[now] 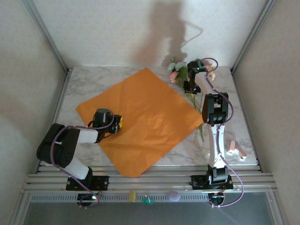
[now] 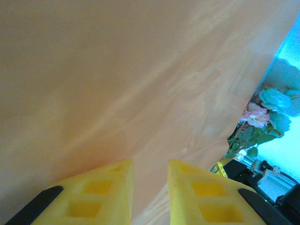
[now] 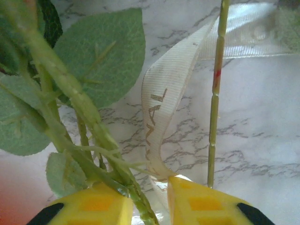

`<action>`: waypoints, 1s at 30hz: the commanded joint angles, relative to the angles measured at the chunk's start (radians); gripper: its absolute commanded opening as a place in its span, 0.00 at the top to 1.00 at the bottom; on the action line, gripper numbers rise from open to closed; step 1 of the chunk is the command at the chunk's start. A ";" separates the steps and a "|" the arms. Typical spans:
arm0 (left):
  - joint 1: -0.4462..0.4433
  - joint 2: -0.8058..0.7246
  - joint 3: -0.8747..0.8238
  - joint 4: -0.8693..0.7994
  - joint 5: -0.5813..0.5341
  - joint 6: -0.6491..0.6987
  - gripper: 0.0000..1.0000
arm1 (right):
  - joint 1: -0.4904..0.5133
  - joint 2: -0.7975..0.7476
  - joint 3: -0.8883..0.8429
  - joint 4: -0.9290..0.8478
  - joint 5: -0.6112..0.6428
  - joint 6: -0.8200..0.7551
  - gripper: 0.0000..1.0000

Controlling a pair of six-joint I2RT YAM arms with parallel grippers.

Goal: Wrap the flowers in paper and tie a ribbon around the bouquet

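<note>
So, the orange paper is spread flat across the middle of the marble table. The left gripper is held low over the paper's left part, its fingers a little apart with nothing between them. The flowers are seen just past the paper's far right edge, and their stems and a loop of cream ribbon are sat in the gap of the right gripper. They're not actually pinched yet.
</note>
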 commanded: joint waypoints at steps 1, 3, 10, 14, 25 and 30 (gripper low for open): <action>-0.012 -0.044 0.005 -0.051 0.002 -0.008 0.74 | 0.003 0.012 0.065 -0.042 0.056 -0.027 0.85; -0.015 -0.059 -0.002 -0.062 0.000 -0.008 0.74 | 0.006 0.005 0.082 -0.048 0.082 -0.040 0.90; -0.028 -0.064 -0.013 -0.065 0.001 -0.005 0.74 | 0.044 -0.101 0.090 -0.049 0.248 -0.105 0.96; -0.038 -0.057 -0.017 -0.063 -0.004 -0.004 0.74 | 0.057 -0.199 0.045 -0.017 0.354 -0.135 0.97; -0.052 -0.060 -0.035 -0.047 -0.004 -0.007 0.75 | 0.056 -0.522 -0.156 0.156 0.556 -0.182 0.99; -0.058 -0.072 -0.040 -0.043 -0.006 -0.015 0.75 | 0.049 -0.670 -0.187 0.214 0.510 -0.161 1.00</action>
